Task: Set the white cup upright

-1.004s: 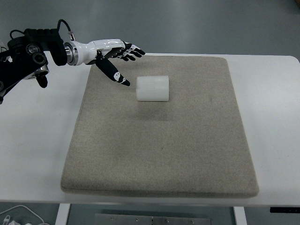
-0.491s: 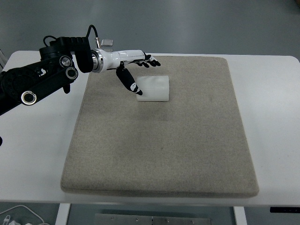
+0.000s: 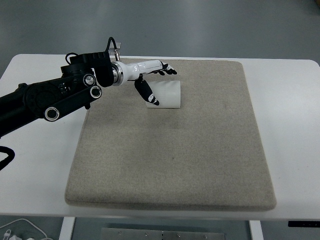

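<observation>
A black left arm (image 3: 45, 100) reaches in from the left edge over the white table (image 3: 40, 165) and onto a square, beige felt-like mat (image 3: 170, 160) that covers most of the tabletop. At its end, the white-and-black five-fingered left hand (image 3: 147, 75) is spread, gripping nothing: four fingers (image 3: 167, 69) stretch out flat above the far side of the cup, and the thumb (image 3: 147, 92) angles down across the cup's left end. The white, ribbed cylindrical cup (image 3: 166, 94) lies on its side on the far part of the mat, left of centre, directly under and beside that hand; whether the thumb touches it is unclear, and its inside cannot be seen.
</observation>
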Controlling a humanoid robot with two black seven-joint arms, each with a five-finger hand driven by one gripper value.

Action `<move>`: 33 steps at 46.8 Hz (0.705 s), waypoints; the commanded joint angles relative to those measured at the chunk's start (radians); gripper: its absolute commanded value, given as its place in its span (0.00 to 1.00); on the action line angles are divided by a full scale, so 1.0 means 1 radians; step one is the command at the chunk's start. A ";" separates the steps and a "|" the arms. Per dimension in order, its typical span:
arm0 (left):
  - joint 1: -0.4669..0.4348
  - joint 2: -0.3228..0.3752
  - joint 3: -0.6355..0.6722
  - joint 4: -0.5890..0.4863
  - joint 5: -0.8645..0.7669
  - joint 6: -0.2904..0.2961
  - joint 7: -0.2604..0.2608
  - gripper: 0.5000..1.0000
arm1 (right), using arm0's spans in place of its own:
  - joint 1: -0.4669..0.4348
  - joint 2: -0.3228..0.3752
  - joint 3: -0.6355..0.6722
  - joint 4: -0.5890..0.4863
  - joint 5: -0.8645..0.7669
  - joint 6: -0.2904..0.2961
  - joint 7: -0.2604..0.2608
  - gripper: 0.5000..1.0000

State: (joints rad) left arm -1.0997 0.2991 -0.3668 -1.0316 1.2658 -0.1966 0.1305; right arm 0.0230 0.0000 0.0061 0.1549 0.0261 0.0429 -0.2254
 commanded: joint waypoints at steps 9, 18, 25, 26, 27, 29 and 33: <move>0.006 -0.021 0.000 0.018 0.000 0.002 0.000 0.93 | 0.000 0.000 0.000 0.000 0.000 0.000 0.000 0.86; 0.017 -0.051 0.011 0.045 0.000 0.031 0.000 0.93 | 0.000 0.000 0.000 0.000 0.000 0.000 0.000 0.86; 0.027 -0.067 0.046 0.056 0.000 0.083 0.000 0.95 | 0.000 0.000 0.000 0.000 0.000 0.000 0.000 0.86; 0.027 -0.069 0.048 0.057 0.000 0.086 0.000 0.95 | 0.000 0.000 0.000 0.000 0.000 0.000 0.000 0.86; 0.027 -0.069 0.048 0.061 0.000 0.088 0.000 0.95 | 0.000 0.000 0.000 0.000 0.000 0.000 0.000 0.86; 0.027 -0.078 0.048 0.062 0.000 0.094 0.000 0.95 | 0.000 0.000 0.000 0.000 0.000 0.000 0.000 0.86; 0.029 -0.092 0.048 0.071 -0.002 0.103 0.000 0.95 | 0.000 0.000 0.000 0.000 0.000 0.000 0.000 0.86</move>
State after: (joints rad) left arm -1.0712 0.2168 -0.3193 -0.9665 1.2652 -0.1017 0.1303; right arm 0.0232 0.0000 0.0062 0.1549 0.0261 0.0430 -0.2255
